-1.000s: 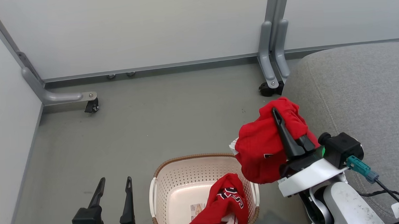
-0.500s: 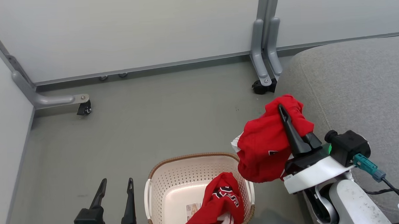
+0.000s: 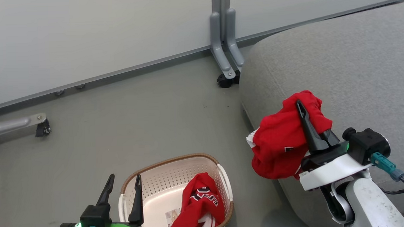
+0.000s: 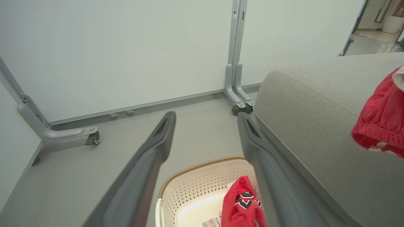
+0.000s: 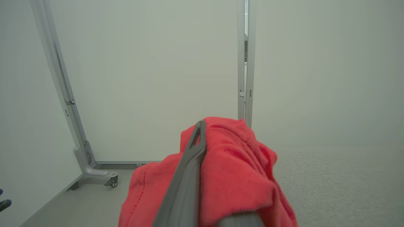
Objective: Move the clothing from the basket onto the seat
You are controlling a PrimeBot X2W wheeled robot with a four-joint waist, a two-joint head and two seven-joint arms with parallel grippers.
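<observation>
Two bright red fabric garments with white trim lie well apart. One bunched red garment is pinched in the right hand. Its two long dark fingers are closed on the cloth, one lying on top and the other buried in the folds. This bundle hangs over the rounded left edge of the large grey fabric-upholstered seat cushion. Its long axis crosses the finger, from upper right down to lower left in the head view, and a scrap of white trim pokes out at its left side. Whether it touches the cushion I cannot tell.

The second red garment, with black letters outlined in white, lies in the small cream-white perforated plastic basket with a brown woven-look rim. It is slumped against the wall nearest the seat, its long axis slanting from that wall's top down toward the near side, letters facing up. A printed paper card lies on the basket's bottom beside it.

The left hand is spread wide and empty near the basket's left rim, fingers pointing away from the robot.

Basket and seat stand on the grey floor with a bare strip between them. Behind, a grey metal partition foot with a black castor stands just beside the seat's far corner, before pale wall panels.
</observation>
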